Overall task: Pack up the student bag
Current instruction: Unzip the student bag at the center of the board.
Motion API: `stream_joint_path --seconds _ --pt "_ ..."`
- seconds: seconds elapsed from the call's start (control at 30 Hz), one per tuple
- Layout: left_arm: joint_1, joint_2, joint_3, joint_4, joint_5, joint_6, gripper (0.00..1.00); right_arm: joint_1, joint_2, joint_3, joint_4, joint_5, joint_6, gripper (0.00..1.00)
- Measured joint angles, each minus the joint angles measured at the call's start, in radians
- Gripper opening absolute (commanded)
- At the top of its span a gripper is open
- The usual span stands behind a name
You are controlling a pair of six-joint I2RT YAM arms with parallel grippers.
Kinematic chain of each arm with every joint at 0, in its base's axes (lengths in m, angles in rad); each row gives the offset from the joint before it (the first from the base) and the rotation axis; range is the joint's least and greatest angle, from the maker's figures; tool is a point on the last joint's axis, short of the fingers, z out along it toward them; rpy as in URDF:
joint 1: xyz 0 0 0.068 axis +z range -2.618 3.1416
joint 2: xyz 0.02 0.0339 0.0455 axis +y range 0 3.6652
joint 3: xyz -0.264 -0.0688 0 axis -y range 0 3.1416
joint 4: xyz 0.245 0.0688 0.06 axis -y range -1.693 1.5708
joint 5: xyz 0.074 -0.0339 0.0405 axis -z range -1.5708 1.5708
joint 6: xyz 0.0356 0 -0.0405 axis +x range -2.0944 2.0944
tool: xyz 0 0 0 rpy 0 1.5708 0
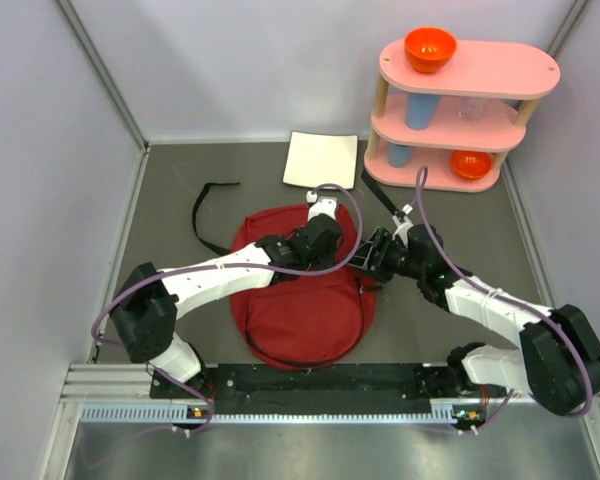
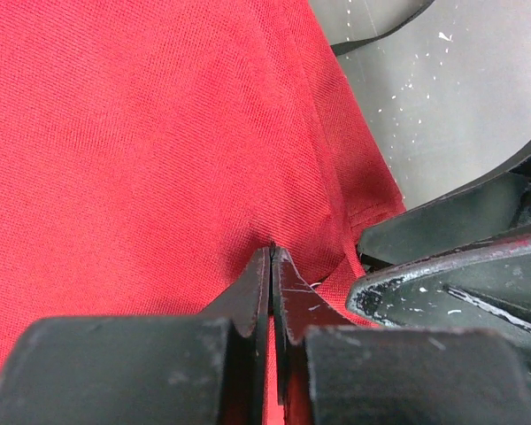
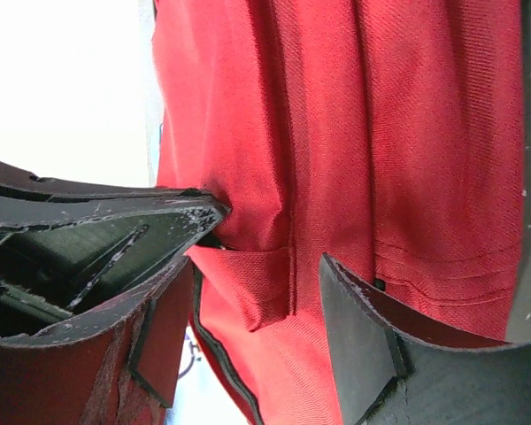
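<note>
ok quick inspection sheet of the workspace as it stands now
surface: grey table
job's things: student bag lies flat mid-table, black strap trailing left
clutter: white sheet behind the bag; pink shelf far right holding orange bowls, blue cups
grippers: left pincer shut, pinching bag fabric; right pincer open astride a fabric fold
cables: purple cables in loose loops, one over the bag
surroundings: pale walls on three sides

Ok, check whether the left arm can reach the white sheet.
Probably not yet: the left gripper is shut on the student bag; released, the white sheet lies just beyond it, unobstructed.
</note>
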Motion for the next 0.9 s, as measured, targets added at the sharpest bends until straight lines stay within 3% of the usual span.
stream_joint_path --seconds 0.43,0.77,0.9 --pt "0.0 0.0 -0.002 0.002 -0.008 0.0 0.0 0.0 0.033 -0.017 0.085 -0.073 0.001 0.57" --pt "0.0 -0.021 -0.029 0.018 -0.003 0.0 0.0 0.006 0.106 -0.021 0.105 -0.082 -0.021 0.5" --pt "0.0 -0.022 -0.034 0.019 0.0 0.0 0.0 0.008 0.129 -0.021 0.134 -0.092 -0.019 0.38"
